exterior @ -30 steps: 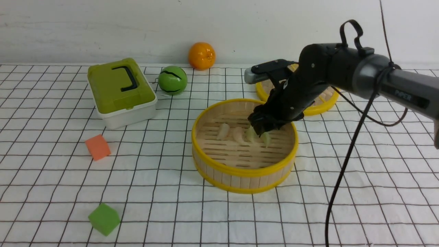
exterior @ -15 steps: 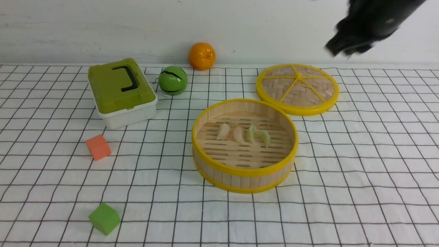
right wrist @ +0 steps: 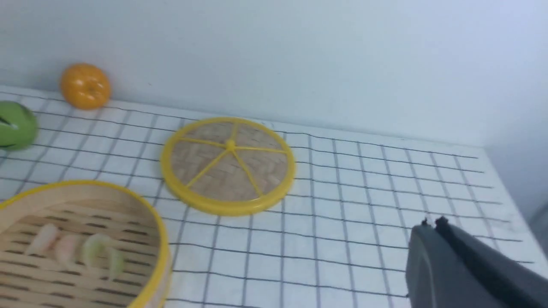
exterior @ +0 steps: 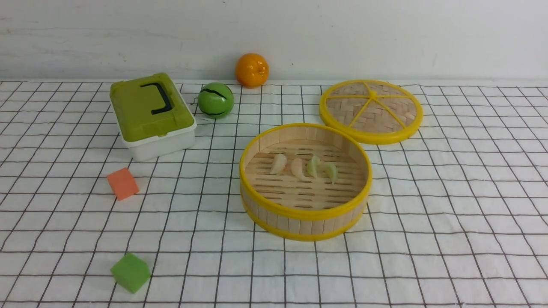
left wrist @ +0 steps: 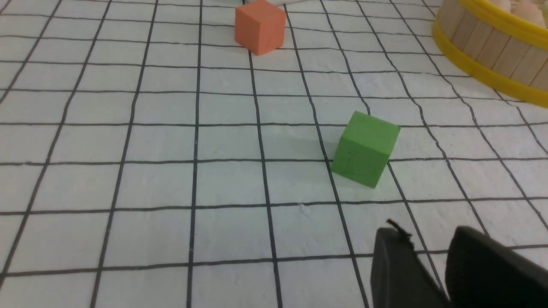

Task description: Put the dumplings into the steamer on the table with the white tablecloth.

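Observation:
The steamer (exterior: pixel 305 214) stands in the middle of the white tablecloth (exterior: pixel 449 214) that covers the table. On its slatted floor lie the dumplings in a row, two pale pink (exterior: pixel 278 164) and two pale green (exterior: pixel 331 172). Neither arm shows in the front view. In the right wrist view my right gripper (right wrist: pixel 432 222) is shut on nothing, raised off to the side of the steamer (right wrist: pixel 160 239) and its dumplings (right wrist: pixel 68 248). In the left wrist view my left gripper (left wrist: pixel 424 233) hangs over bare cloth with its jaws apart and nothing between them.
The flat woven lid (exterior: pixel 371 110) lies behind the steamer to the right. A green-lidded box (exterior: pixel 150 114), a green ball (exterior: pixel 215 100) and an orange (exterior: pixel 251 69) sit at the back. An orange cube (exterior: pixel 122 183) and a green cube (exterior: pixel 130 272) lie front left.
My right arm has lifted out of the steamer, swung up to the right and left the front view, and its jaws have shut. The dumplings stay in the steamer.

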`<state>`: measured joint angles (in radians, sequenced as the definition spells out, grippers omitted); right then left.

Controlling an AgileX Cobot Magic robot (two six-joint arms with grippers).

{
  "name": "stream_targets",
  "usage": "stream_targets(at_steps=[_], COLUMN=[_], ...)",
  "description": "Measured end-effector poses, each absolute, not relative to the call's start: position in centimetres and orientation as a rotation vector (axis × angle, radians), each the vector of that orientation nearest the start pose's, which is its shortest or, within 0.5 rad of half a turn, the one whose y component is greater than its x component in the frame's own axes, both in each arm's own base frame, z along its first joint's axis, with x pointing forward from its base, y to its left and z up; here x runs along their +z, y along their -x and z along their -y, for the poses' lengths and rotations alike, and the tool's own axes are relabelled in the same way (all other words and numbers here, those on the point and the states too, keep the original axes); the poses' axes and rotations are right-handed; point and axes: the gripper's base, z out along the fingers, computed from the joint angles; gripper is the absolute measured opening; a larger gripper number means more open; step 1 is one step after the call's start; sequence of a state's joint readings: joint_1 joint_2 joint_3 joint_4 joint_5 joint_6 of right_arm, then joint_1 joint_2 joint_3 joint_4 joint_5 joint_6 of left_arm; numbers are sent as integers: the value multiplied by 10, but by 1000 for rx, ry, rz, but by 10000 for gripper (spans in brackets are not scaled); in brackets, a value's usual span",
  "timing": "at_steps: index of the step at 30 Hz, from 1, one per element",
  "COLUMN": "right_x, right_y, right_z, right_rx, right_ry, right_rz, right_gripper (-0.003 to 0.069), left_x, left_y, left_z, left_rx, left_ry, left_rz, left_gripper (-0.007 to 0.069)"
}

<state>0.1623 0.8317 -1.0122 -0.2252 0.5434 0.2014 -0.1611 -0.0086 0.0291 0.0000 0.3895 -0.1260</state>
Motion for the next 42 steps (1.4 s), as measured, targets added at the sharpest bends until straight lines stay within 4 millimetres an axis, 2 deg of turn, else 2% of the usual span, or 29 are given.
stream_targets(at_steps=[3,8,9,11,12,13,16,23,28,35,39,42], right_x=[363,269,266,232,230,219,210,211,211,205,194,180], right_y=[-132,-108,-106,-98,-98,-94,-89,-87,-83,-66,-58,-55], right_z=[-16,-18,-18,-20,-20,-22,-25,-30,-29,-6,-2,-2], right_rx=[92,166,166,188,189,204,209,154,104,97,91,105], right_ry=[58,88,91,135,140,161,224,367,393,43,-25,-61], right_rz=[-1767,-1688,-1685,-1626,-1619,-1582,-1524,-1474,-1464,-1542,-1627,-1773], right_gripper=[-22,-22,-22,-22,-22,-22,-20,-12,-12,-7,-6,-5], left_x=[169,169,169,169,169,169,169,169,169,169,169,169], left_y=[-52,-52,-52,-52,-52,-52,-52,-52,-52,-52,-52,-52], left_z=[8,8,8,8,8,8,8,8,8,8,8,8], left_rx=[-196,-196,-196,-196,-196,-196,-196,-196,-196,-196,-196,-196], left_ry=[-33,-33,-33,-33,-33,-33,-33,-33,-33,-33,-33,-33], left_rz=[-1898,-1898,-1898,-1898,-1898,-1898,-1898,-1898,-1898,-1898,-1898,-1898], left_gripper=[183,188,188,190,190,192,197,202,208,216,218,218])
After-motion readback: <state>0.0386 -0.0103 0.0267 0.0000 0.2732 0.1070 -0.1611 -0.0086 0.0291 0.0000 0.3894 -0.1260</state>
